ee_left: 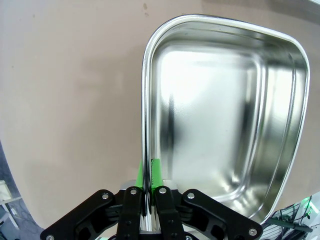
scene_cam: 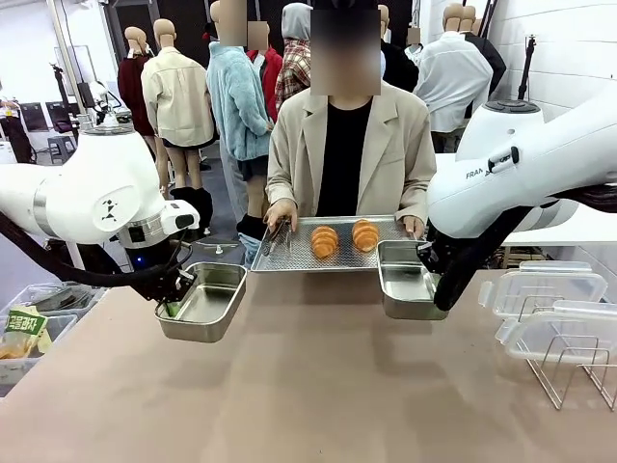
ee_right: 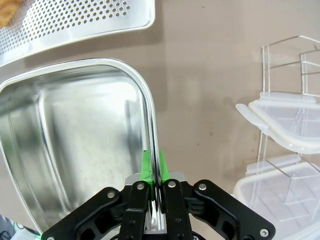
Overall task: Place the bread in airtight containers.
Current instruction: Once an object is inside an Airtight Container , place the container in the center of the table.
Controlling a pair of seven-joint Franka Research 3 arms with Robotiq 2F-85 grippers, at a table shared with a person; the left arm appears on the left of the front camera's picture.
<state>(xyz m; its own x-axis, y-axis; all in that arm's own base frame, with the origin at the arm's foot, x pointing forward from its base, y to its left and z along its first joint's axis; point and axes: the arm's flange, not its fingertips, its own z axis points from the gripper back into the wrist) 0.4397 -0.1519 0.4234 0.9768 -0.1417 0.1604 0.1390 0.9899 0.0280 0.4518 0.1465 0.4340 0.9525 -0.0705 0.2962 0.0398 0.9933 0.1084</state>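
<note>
My left gripper (ee_left: 148,167) pinches tight on one rim of the left tin (scene_cam: 204,301), at 10 o'clock on the table (scene_cam: 308,405). The bread (scene_cam: 325,241), two pieces, lies on the person's tray (scene_cam: 289,253) at 12. My right gripper (ee_right: 151,162) is clamped likewise on the right tin (scene_cam: 405,278), at 1.

Risk: these are one-edge grips, so a dropped piece may lever a tin down or out. The right tin sits just beside the tray edge. Lids (scene_cam: 549,289) and rack (scene_cam: 569,371) crowd 3. Open room at 6.
</note>
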